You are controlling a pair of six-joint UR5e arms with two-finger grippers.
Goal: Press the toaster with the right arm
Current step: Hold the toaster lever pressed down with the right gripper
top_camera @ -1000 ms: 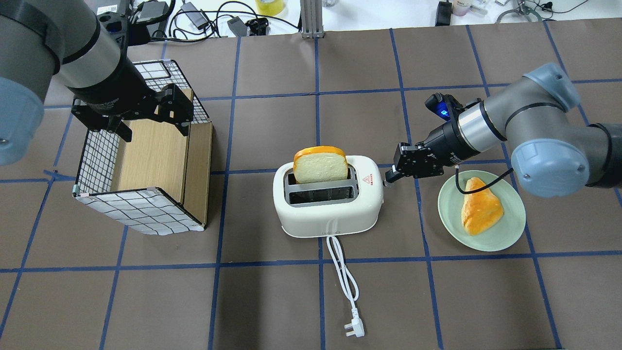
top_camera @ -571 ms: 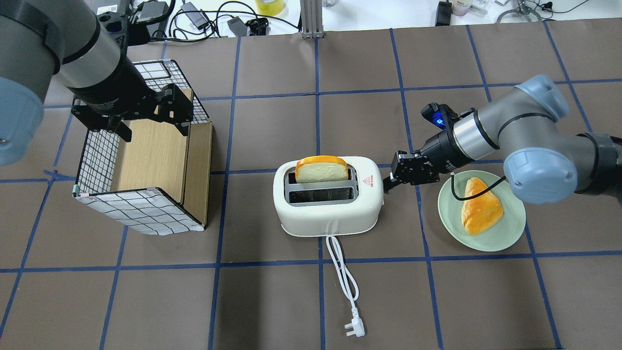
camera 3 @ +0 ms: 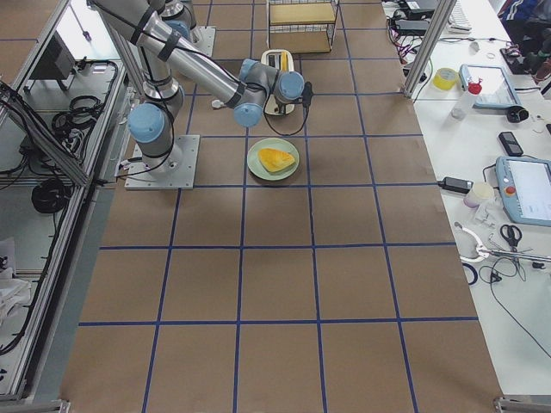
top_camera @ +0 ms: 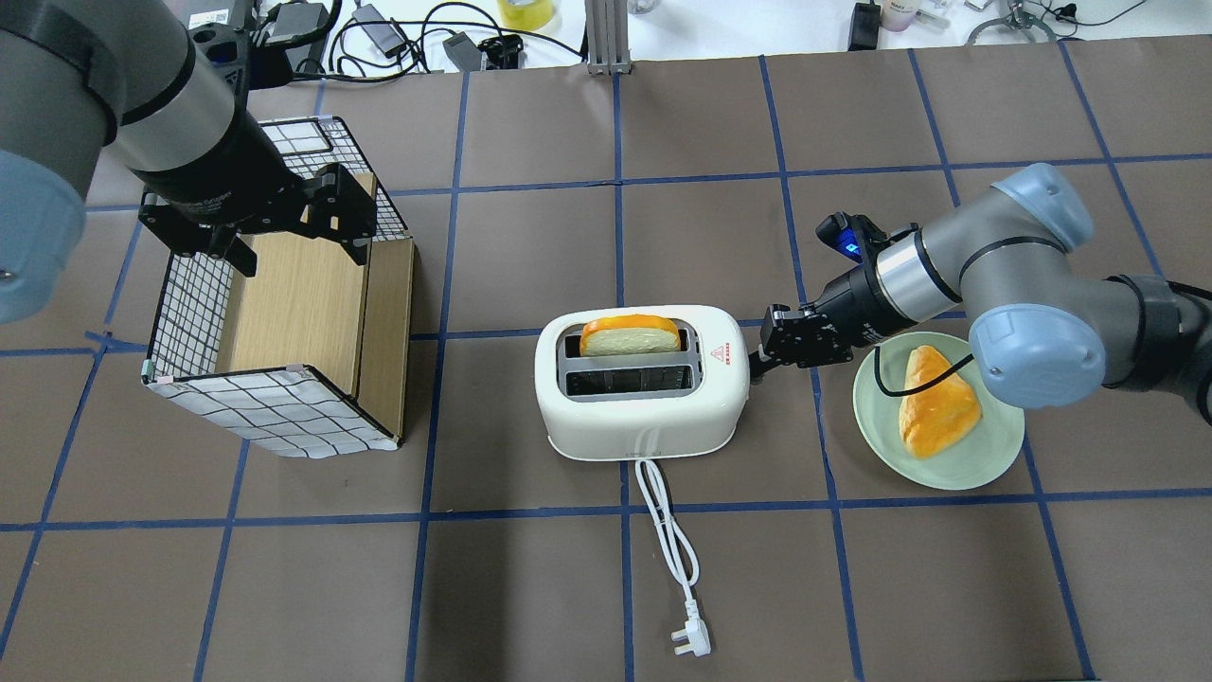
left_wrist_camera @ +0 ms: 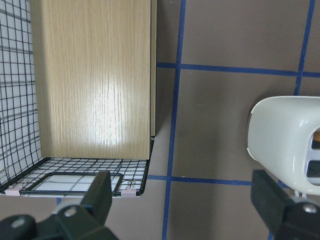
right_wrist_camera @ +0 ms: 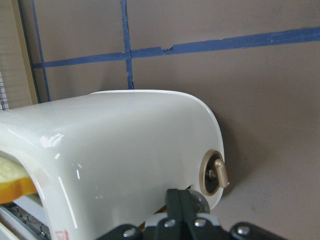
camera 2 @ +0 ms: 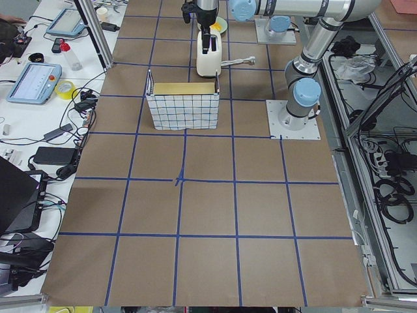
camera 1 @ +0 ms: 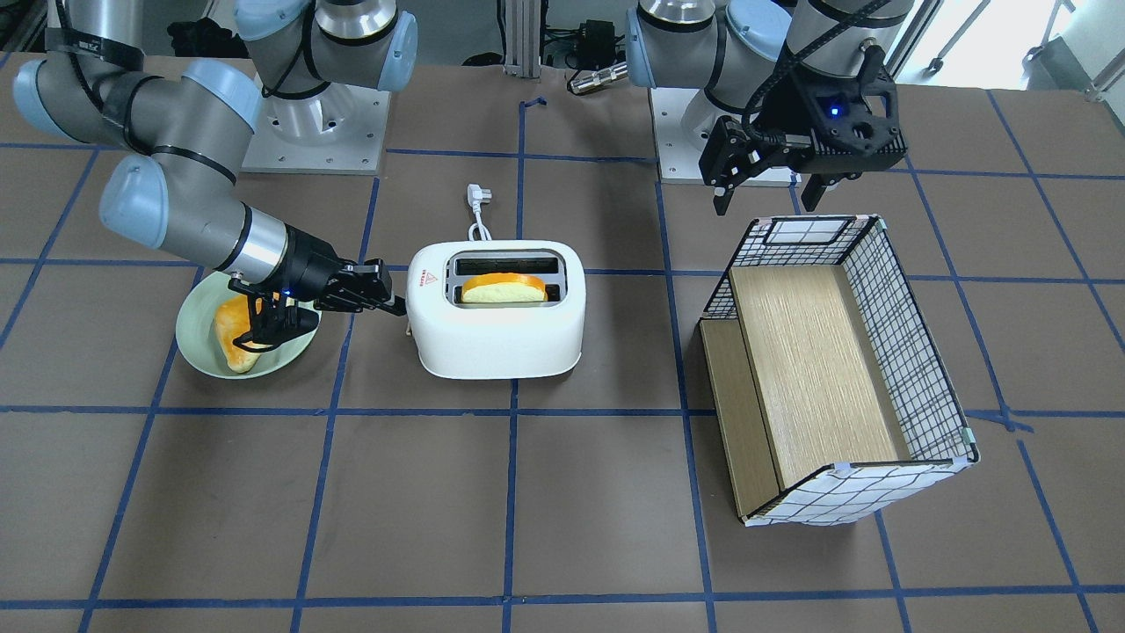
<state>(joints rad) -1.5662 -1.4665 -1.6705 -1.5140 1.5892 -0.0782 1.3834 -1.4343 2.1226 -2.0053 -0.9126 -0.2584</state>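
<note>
Toaster: the toaster (top_camera: 644, 417) stands in the middle of the table (top_camera: 530, 587), long side toward my base, with a slice of bread (top_camera: 630, 333) sunk low in its far slot.
Right gripper: my right gripper (top_camera: 757, 358) is against the toaster's right end, jaws pressed together, the tips low on that end just beside the dial (right_wrist_camera: 214, 172).
Lever: hidden under my fingertips, so I cannot tell how far down it sits.
Stage: I judge the press is at or near the bottom.
Cord: the cord (top_camera: 668, 530) trails toward my base and its plug (top_camera: 689, 644) lies loose on the table. With no power, the lever may well spring back up.
Slip risk: my tips meet the end at a slant. Any sideways push could skid the toaster toward the wire box (top_camera: 275, 407), or let me slide off the lever.
Plate: my wrist cable hangs over the plate (top_camera: 994, 445) and its pastry (top_camera: 933, 417), and a careless pull-back could snag them.
Left gripper: my left gripper (left_wrist_camera: 182, 200) hovers over the box, jaws spread, holding nothing.
</note>
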